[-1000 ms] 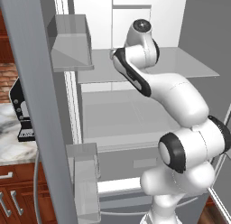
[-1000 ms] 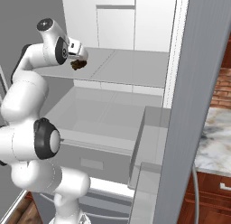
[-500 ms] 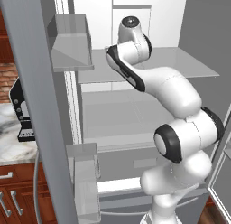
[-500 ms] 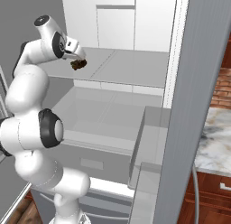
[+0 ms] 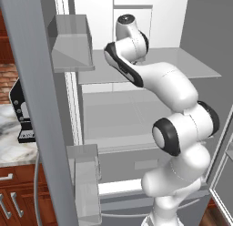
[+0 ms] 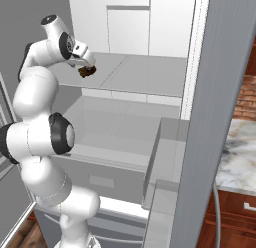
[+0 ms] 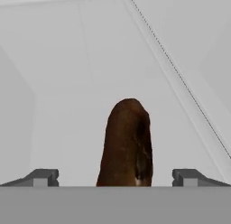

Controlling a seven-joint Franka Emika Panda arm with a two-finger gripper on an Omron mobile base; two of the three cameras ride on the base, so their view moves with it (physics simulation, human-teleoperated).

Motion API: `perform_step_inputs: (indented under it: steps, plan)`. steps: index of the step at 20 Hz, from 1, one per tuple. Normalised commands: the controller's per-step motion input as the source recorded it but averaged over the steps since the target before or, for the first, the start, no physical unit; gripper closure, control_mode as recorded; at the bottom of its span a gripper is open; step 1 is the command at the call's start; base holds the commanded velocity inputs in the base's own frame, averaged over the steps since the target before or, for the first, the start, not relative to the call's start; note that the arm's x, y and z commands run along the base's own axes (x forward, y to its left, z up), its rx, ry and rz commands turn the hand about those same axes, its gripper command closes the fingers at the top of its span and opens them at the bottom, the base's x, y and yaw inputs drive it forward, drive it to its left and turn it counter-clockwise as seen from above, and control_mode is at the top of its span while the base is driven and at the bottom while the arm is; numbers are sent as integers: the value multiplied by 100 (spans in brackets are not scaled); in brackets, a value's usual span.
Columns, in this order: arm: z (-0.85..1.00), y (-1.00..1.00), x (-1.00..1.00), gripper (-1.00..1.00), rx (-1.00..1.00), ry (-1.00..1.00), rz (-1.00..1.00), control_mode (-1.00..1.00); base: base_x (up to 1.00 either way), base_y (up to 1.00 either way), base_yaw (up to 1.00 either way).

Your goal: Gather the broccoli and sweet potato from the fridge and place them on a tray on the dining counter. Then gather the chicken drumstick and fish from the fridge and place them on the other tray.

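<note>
Currently gripper (image 7: 115,178) jaws stand wide open astride the chicken drumstick (image 7: 126,144), which lies on the upper fridge shelf (image 6: 145,74). Risk: closing off-centre on its tapered, rounded body could roll it away or squeeze it out of the fingers (image 7: 41,177).

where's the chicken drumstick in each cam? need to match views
Left base view: cannot make it out; the arm covers that part of the shelf.
Right base view: chicken drumstick at upper left, on the fridge shelf, at the gripper.
Hand view: chicken drumstick bottom centre, between the open fingertips.
Shared landmark: the fridge shelf.
</note>
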Motion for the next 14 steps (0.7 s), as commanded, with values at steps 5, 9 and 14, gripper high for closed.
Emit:
perform_step_inputs:
  steps: [5, 9, 14]
  plan:
    - [-11, 0, 1, -100, 0, 2, -2, -100, 0, 0, 0]
    - [-7, 0, 0, -100, 0, 0, -1, -100, 0, 0, 0]
    - [-4, 0, 0, -100, 1, 0, -1, -100, 0, 0, 0]
